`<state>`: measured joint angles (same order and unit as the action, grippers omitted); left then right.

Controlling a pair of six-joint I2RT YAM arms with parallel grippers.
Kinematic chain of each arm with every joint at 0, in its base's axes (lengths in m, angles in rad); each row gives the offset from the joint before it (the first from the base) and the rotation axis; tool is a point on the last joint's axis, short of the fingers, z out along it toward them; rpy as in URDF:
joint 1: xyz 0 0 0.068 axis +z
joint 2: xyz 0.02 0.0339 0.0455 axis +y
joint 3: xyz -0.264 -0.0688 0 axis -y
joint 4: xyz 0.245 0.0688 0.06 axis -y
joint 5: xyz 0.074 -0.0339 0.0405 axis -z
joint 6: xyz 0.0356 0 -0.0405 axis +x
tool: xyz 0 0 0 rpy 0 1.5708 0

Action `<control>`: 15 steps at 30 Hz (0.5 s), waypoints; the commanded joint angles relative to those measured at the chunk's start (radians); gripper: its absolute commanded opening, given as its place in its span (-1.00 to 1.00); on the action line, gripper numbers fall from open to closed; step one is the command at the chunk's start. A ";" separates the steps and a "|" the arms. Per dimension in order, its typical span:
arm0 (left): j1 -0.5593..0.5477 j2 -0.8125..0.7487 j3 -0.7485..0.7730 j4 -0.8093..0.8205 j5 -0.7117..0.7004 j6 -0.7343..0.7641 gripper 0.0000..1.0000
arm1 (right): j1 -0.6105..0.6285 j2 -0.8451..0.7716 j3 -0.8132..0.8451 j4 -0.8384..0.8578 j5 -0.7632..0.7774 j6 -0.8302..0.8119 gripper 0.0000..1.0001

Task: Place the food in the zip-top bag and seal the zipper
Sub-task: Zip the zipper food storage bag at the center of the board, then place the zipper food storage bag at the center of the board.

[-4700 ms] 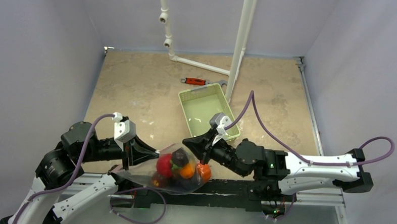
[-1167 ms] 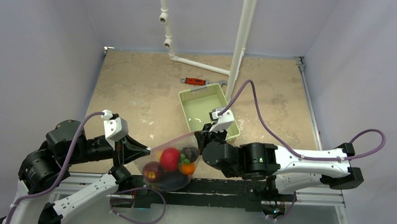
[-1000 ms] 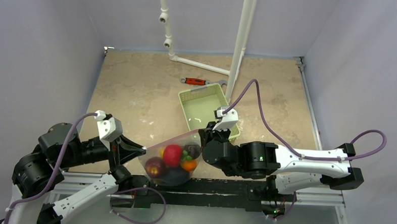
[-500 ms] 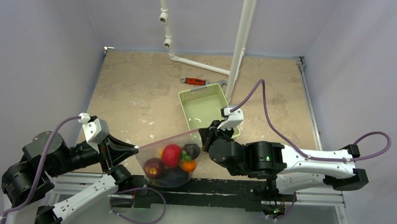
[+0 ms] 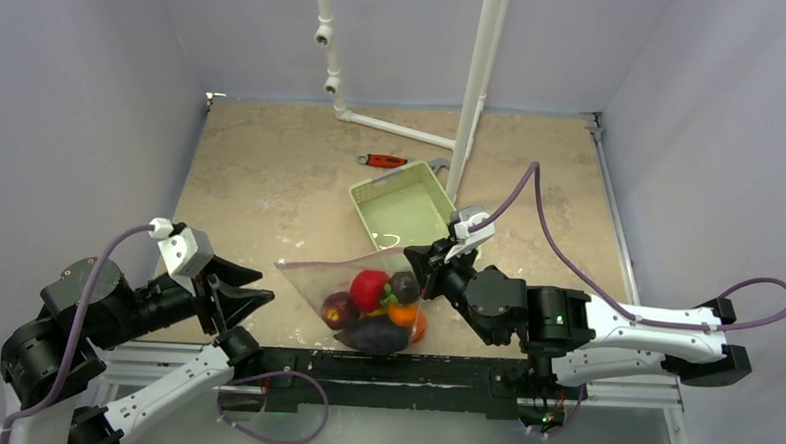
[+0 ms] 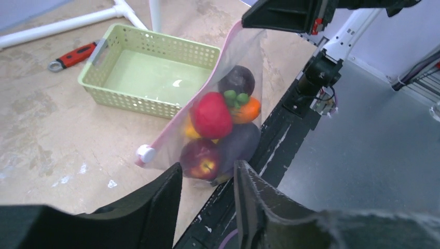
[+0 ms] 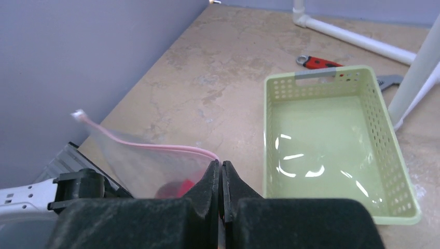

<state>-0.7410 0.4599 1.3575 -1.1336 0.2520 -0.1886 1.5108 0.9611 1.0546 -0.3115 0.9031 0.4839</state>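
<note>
Tan stone-patterned table (image 5: 261, 176) was seen below | clear crinkly zip-top bag (image 5: 306, 281) was hung over its near edge, small plastic fruits and vegetables (image 5: 369, 289) contained inside | pale pink zipper strip (image 7: 155, 147) was pinched by right gripper (image 7: 220, 168), judged sealed | left gripper (image 6: 207, 171) was spread, nothing gripped.

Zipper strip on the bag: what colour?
Pale pink. The zipper shows best in the right wrist view.

We log a tan, mottled table (image 5: 261, 176) with a light green basket (image 5: 405, 208) near its centre. A red-handled wrench (image 5: 384, 162) lies just beside the basket at 12 o'clock, and a white pipe frame (image 5: 393, 128) stands beyond.
</note>
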 commanded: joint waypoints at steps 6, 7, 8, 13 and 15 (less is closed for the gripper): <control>-0.002 0.076 0.052 0.081 -0.071 0.062 0.06 | -0.003 0.002 -0.034 0.182 -0.141 -0.203 -1.00; -0.003 0.085 0.048 0.100 -0.061 0.068 0.09 | -0.003 -0.001 -0.038 0.193 -0.149 -0.213 -1.00; -0.003 0.094 0.042 0.118 -0.046 0.076 0.12 | -0.003 -0.004 -0.040 0.198 -0.158 -0.220 -1.00; -0.002 0.149 0.004 0.202 0.089 0.128 0.25 | -0.002 -0.025 -0.045 0.212 -0.196 -0.235 -1.00; -0.002 0.175 -0.012 0.227 0.117 0.152 0.29 | -0.001 -0.037 -0.050 0.217 -0.217 -0.238 -1.00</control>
<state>-0.7410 0.5785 1.3758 -1.0100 0.2699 -0.1028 1.5089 0.9588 1.0092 -0.1600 0.7406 0.2840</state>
